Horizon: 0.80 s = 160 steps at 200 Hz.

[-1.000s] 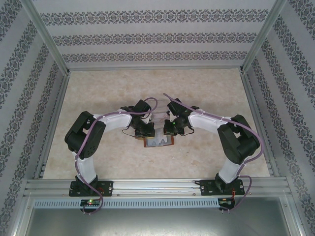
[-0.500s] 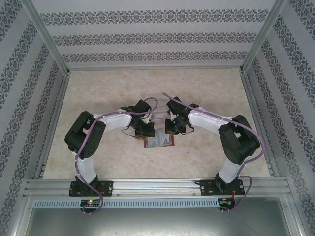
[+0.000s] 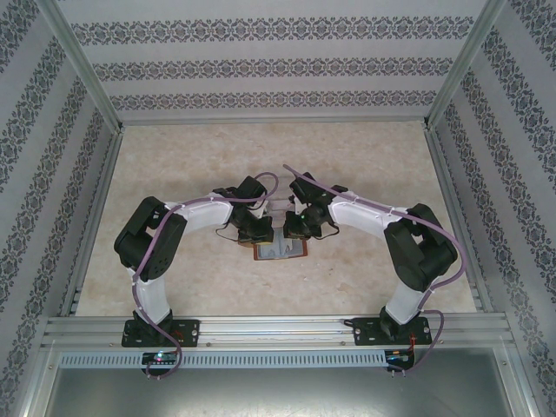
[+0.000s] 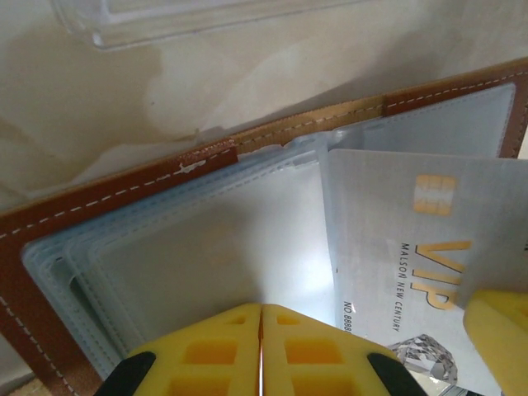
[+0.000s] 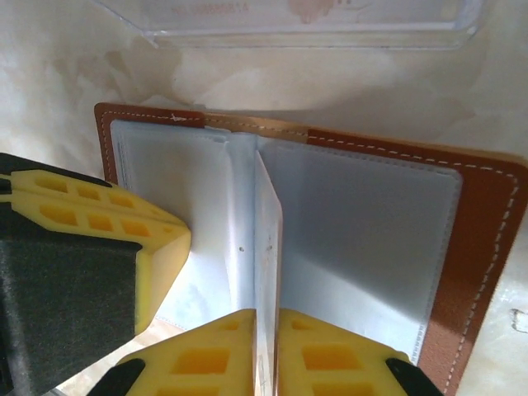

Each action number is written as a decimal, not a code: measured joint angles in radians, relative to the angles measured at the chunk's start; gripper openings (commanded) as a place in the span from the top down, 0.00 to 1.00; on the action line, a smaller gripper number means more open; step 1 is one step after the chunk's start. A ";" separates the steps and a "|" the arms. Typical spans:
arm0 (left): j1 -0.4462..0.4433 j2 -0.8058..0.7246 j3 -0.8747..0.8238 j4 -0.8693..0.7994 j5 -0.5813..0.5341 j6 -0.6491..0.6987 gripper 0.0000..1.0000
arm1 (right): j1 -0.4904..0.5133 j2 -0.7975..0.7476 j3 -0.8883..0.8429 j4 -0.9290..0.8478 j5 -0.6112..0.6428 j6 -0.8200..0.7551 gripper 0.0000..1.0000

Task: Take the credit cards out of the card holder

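Observation:
The card holder (image 3: 280, 251) lies open on the table, brown leather rim (image 4: 107, 194) up, pale grey-blue sleeves showing. My left gripper (image 4: 261, 312) is shut, its yellow tips pressing on the left-hand sleeves (image 5: 206, 206). My right gripper (image 5: 266, 318) is slightly open around a whitish credit card (image 5: 266, 231) that stands edge-on over the fold. From the left wrist view this card (image 4: 396, 247) shows a gold chip and "VIP" lettering. In the top view both grippers, left (image 3: 261, 234) and right (image 3: 293, 230), meet over the card holder. The dark card is hidden.
A clear plastic stand (image 5: 305, 25) sits just beyond the wallet, also visible from above (image 3: 276, 206); pale print and pinkish marks show through it. Patterned walls and metal rails (image 3: 261, 328) enclose the beige table (image 3: 174, 165).
My right gripper has shifted a little to the left, closer to the left gripper over the wallet. The left arm has stayed in place.

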 measured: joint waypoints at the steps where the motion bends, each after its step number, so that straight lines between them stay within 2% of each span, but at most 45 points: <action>1: 0.000 0.000 0.000 0.000 0.000 0.000 0.92 | 0.000 0.000 0.000 0.000 0.000 0.000 0.86; 63: 0.000 0.000 0.000 0.000 0.000 0.000 0.92 | 0.001 0.000 0.000 0.000 0.000 0.018 0.94; 108: 0.000 -0.001 0.000 0.000 0.000 0.000 0.90 | 0.002 0.000 0.005 -0.012 0.003 0.014 0.95; 160: 0.000 -0.049 0.000 -0.029 -0.021 0.000 0.86 | 0.001 0.000 0.055 -0.089 0.035 -0.081 0.96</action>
